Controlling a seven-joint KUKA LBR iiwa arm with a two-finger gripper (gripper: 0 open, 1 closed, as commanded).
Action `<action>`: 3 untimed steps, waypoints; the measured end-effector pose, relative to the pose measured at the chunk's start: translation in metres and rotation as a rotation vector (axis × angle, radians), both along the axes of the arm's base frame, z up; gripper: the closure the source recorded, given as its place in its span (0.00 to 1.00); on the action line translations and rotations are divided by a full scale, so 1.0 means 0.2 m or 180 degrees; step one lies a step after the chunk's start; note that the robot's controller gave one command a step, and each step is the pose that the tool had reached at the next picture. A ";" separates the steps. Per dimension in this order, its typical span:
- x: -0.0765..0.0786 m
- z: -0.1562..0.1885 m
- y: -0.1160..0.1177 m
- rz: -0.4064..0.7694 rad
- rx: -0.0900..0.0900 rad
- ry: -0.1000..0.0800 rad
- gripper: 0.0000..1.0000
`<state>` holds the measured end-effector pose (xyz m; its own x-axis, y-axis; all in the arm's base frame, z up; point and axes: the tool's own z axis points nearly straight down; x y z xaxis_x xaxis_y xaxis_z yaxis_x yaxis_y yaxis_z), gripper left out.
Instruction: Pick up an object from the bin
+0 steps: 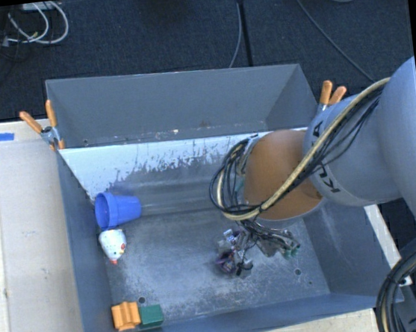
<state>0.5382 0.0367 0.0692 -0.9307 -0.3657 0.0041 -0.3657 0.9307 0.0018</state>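
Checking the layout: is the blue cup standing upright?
No, the blue cup lies on its side by the left wall of the bin.

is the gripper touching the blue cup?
Apart. The camera view shows the gripper right of centre and the blue cup on its side by the left wall, with bare bin floor between.

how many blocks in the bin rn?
2. Orange block and green block, side by side in the near-left corner of the bin. The arm covers part of the floor, so more may be hidden.
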 end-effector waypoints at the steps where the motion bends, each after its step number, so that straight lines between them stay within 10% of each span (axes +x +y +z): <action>1: -0.01 0.02 0.00 0.0001 0.0000 0.0009 1.00; 3: 0.00 0.13 0.00 0.0006 0.0000 0.0004 1.00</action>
